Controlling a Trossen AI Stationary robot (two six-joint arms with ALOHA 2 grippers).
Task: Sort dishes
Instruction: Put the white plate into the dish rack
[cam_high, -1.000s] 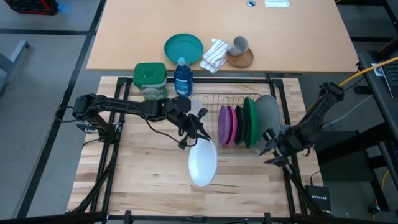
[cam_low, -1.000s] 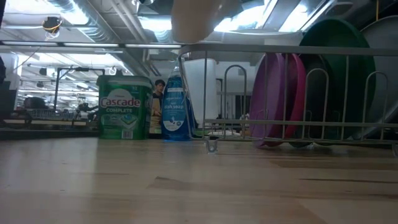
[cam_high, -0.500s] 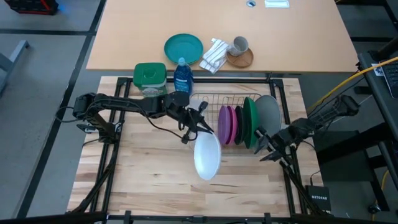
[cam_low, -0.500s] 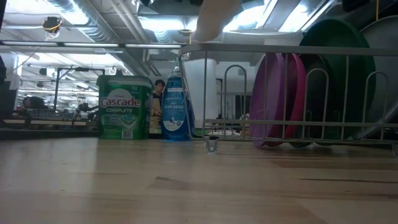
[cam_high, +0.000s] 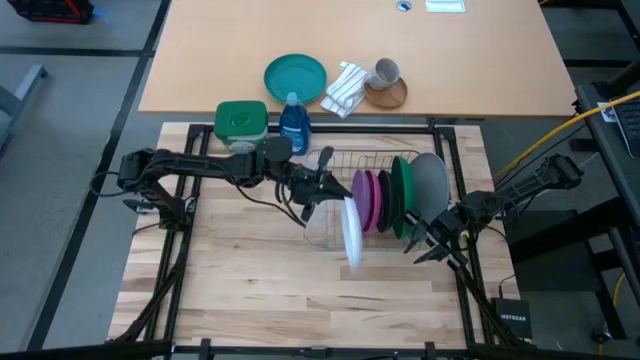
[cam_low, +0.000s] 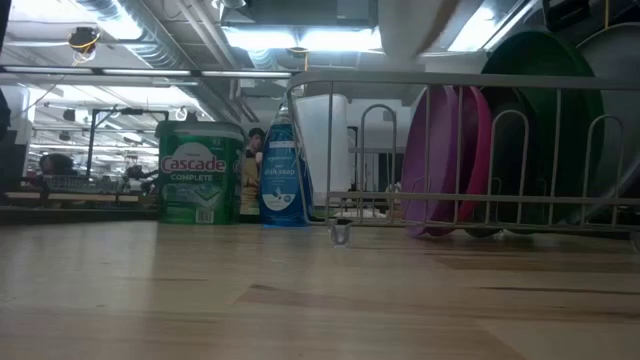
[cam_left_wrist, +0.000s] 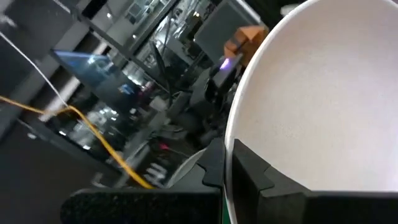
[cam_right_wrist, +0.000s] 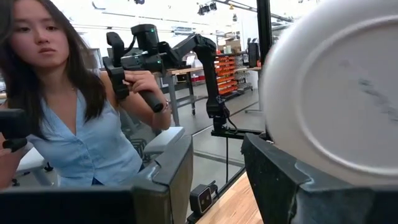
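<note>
left gripper (cam_high: 318, 190) clamps white plate (cam_high: 351, 231) on edge, upright, just left of the pink plates (cam_high: 365, 199) in the dish rack (cam_high: 340, 160). right gripper (cam_high: 425, 236), fingers apart, waits at rack's right end.

Green-lidded Cascade tub (cam_high: 241, 128) at the far left of the wooden work surface (cam_high: 240, 270); blue dish soap bottle (cam_high: 293, 122) just beside it. Wire dish rack (cam_high: 352, 160) stands next to the bottle. On the tan table (cam_high: 480, 60) beyond: teal plate (cam_high: 295, 76), folded striped cloth (cam_high: 346, 88), mug (cam_high: 385, 72) on a brown saucer (cam_high: 390, 95). Right wrist view: a person in a light blue top (cam_right_wrist: 87, 146), seated, holding a handle device.
</note>
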